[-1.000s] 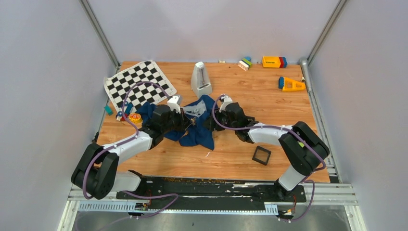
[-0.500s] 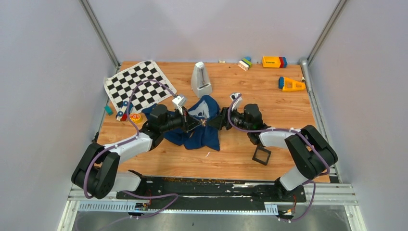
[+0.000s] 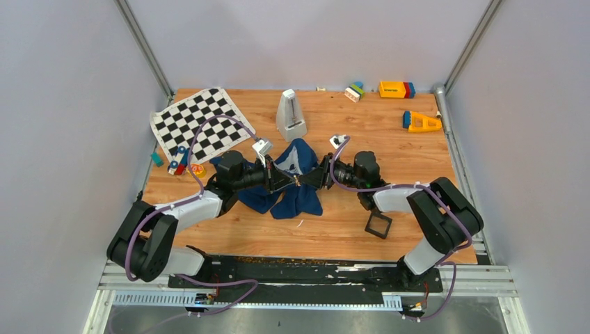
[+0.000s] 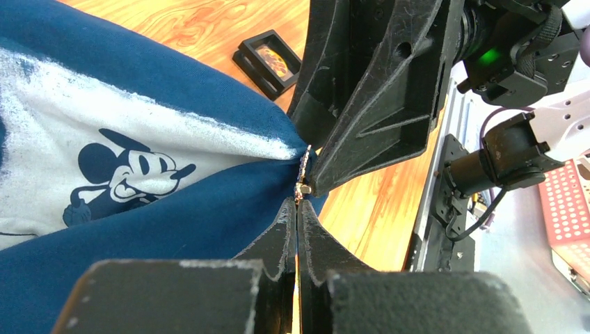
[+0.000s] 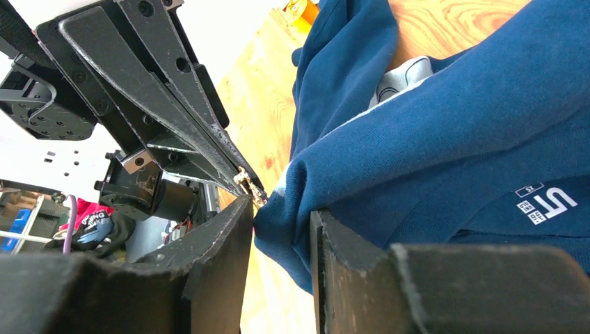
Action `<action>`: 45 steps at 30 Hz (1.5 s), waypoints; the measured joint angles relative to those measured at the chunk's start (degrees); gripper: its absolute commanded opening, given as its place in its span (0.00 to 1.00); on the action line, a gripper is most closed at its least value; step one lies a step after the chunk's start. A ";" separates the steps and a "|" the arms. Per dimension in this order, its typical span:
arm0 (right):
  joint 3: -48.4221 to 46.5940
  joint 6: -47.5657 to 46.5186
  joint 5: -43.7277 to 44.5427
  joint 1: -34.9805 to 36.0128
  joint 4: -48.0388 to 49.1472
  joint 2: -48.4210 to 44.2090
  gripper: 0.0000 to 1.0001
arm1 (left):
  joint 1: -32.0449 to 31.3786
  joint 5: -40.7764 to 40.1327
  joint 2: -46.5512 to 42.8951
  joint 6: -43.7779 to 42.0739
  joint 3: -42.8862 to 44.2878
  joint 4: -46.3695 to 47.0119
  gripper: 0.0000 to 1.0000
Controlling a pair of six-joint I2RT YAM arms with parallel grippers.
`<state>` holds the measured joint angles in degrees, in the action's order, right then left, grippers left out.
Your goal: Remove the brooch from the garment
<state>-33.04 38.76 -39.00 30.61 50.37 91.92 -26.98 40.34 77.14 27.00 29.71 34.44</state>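
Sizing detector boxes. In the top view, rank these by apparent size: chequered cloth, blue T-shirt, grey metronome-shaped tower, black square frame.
1-2. chequered cloth and T-shirt: too close to rank, because the shirt is bunched up and partly covered.
3. grey tower.
4. black square frame, a little smaller than the tower.

— Where does the top view sit?
— High behind the arm bases (image 3: 184,263), looking down on the whole table (image 3: 417,229).
— And the wrists?
— Very close, face to face: one looks along the left gripper (image 4: 298,209), the other along the right gripper (image 5: 282,209). Both share the garment (image 4: 174,229) fold and the brooch (image 5: 249,186).
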 measured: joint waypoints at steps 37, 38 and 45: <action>-1.09 1.66 -2.84 -0.31 1.84 2.73 0.39 | 0.31 -9.99 -2.40 -0.26 -0.02 -6.95 0.00; -1.09 1.64 -2.67 -0.28 1.57 2.73 0.31 | 0.35 -11.41 -2.93 -0.42 -0.02 -7.80 0.00; -2.25 1.40 -0.87 -0.26 -2.69 3.63 0.17 | 0.46 -22.16 -7.76 -3.69 0.00 -15.80 0.00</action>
<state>-35.29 40.16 -39.88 30.35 47.68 95.55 -26.52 18.17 69.38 23.31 29.71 18.63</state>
